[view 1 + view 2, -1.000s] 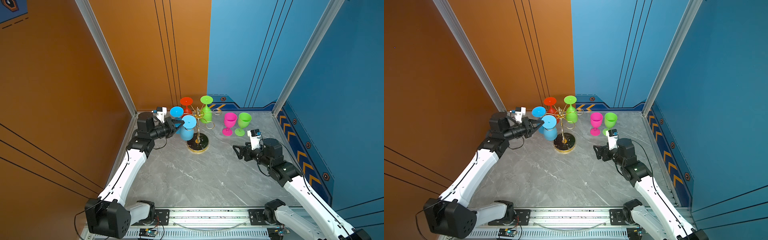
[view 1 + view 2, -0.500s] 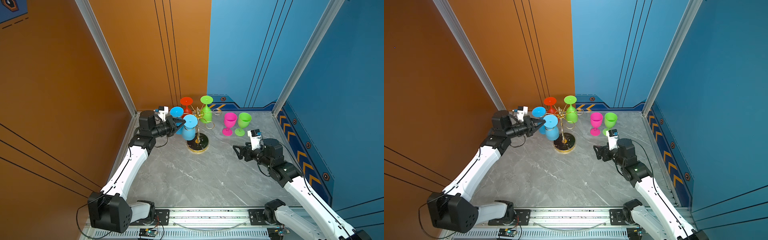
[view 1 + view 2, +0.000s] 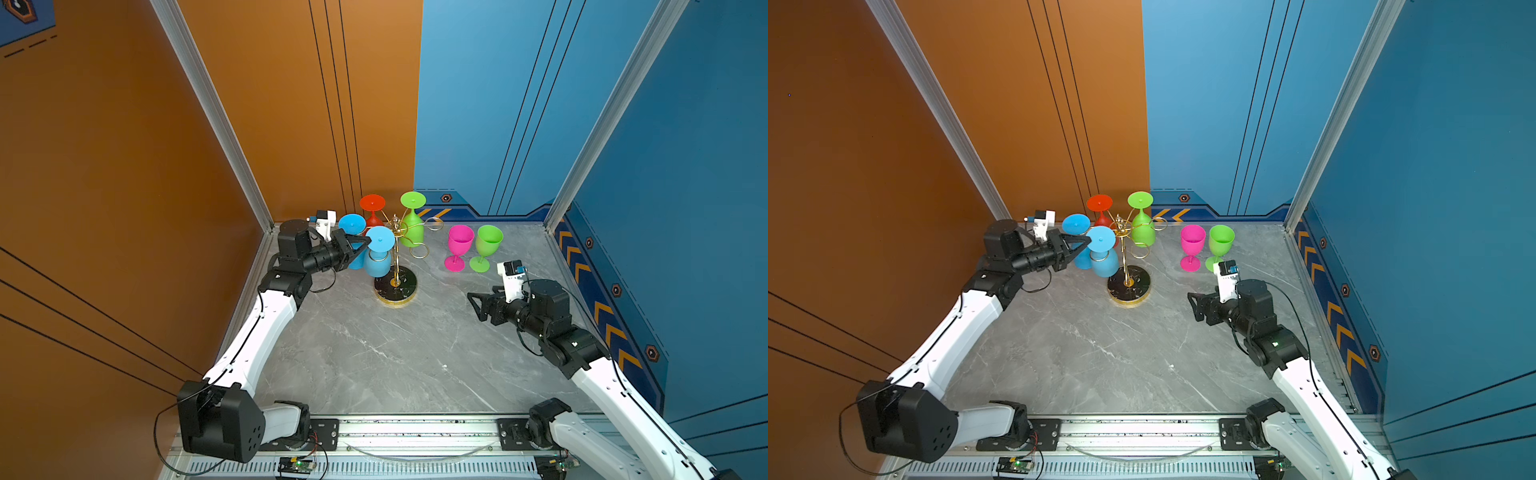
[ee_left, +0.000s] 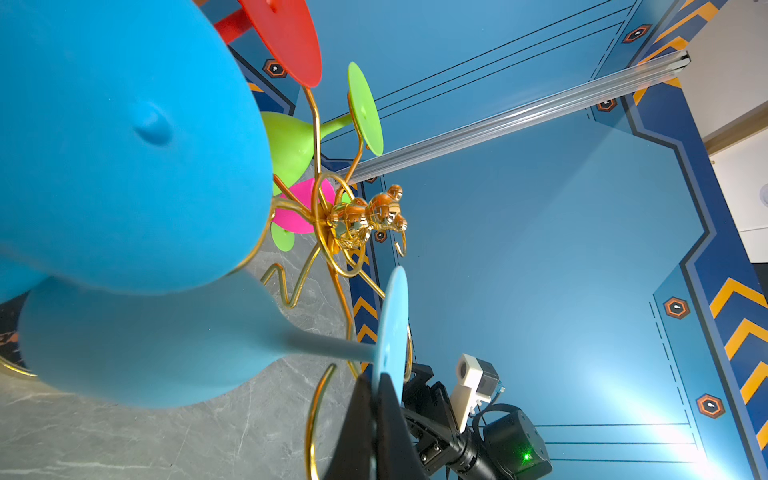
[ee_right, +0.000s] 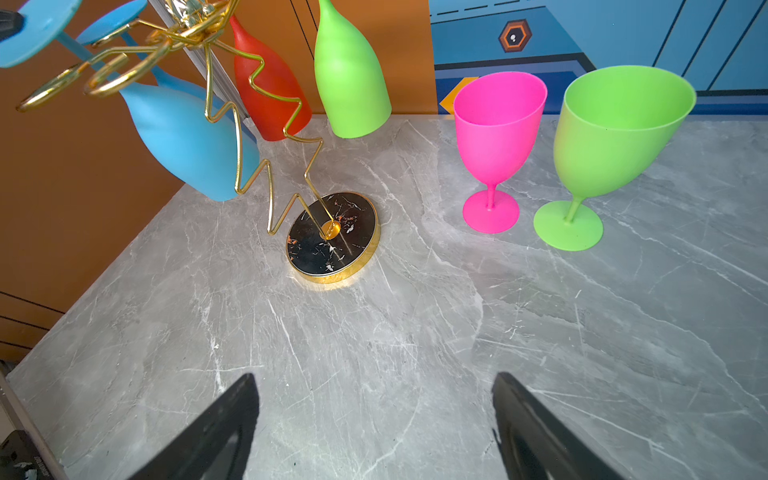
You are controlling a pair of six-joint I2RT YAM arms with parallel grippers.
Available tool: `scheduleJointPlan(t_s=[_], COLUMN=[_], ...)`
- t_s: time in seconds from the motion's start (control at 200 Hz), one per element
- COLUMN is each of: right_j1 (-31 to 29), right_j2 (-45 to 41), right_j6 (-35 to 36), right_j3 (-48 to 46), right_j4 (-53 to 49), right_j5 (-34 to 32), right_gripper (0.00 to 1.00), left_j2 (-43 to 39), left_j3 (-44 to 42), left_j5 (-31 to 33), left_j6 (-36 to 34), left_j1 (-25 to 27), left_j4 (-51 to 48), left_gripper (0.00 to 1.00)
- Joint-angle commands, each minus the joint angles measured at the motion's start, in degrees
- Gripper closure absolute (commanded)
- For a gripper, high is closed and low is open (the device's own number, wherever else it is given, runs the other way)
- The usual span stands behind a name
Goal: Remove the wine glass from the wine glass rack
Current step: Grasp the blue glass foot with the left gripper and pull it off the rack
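The right gripper (image 3: 474,306) hovers open, empty. Beyond, the left gripper (image 3: 365,243) clamps the foot of the pale blue plastic wine glass (image 3: 378,262) hanging inverted on the thin gold wire rack (image 3: 397,266); next, its stem likely slides outward off the loop.

I'm reaching my left gripper (image 3: 362,244) toward 3 o'clock, its fingers (image 4: 365,432) pinching together on the wine glass (image 3: 379,262) foot. My right gripper (image 3: 475,306) is hovering above the surface, pointing toward 9 o'clock, fingers (image 5: 224,428) standing wide apart.

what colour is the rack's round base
Gold wire rack's round base: black marbled, gold-rimmed. Best in right wrist view.
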State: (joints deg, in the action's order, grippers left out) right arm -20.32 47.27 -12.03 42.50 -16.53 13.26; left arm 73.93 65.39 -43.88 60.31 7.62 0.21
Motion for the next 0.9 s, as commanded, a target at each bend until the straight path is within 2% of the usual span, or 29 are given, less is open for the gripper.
scheduleJointPlan(t_s=[0.0,0.44,0.896], right_j1=[-0.42,-1.20,-2.49], right_j2=[-0.96,-1.14,-0.86], right_j6=[-0.81,-1.06,-1.50], right_j3=[-0.05,-0.05,0.28], right_j4=[-1.53,-1.75,-2.32], right_j5=[-1.04,-0.78,-0.96], right_gripper=[0.11,0.11,0.11], left_j2=[-1.72,-8.69,-18.81], left_j3=[0.78,-5.31,-13.75], left_j5=[1.31,0.57,-6.46], left_j6=[0.21,2.07,-0.59], left_j1=[-1.58,-4.75,-10.06], left_j4=[1.38,2.15,-1.23], left_gripper=[1.00,1.00,1.00])
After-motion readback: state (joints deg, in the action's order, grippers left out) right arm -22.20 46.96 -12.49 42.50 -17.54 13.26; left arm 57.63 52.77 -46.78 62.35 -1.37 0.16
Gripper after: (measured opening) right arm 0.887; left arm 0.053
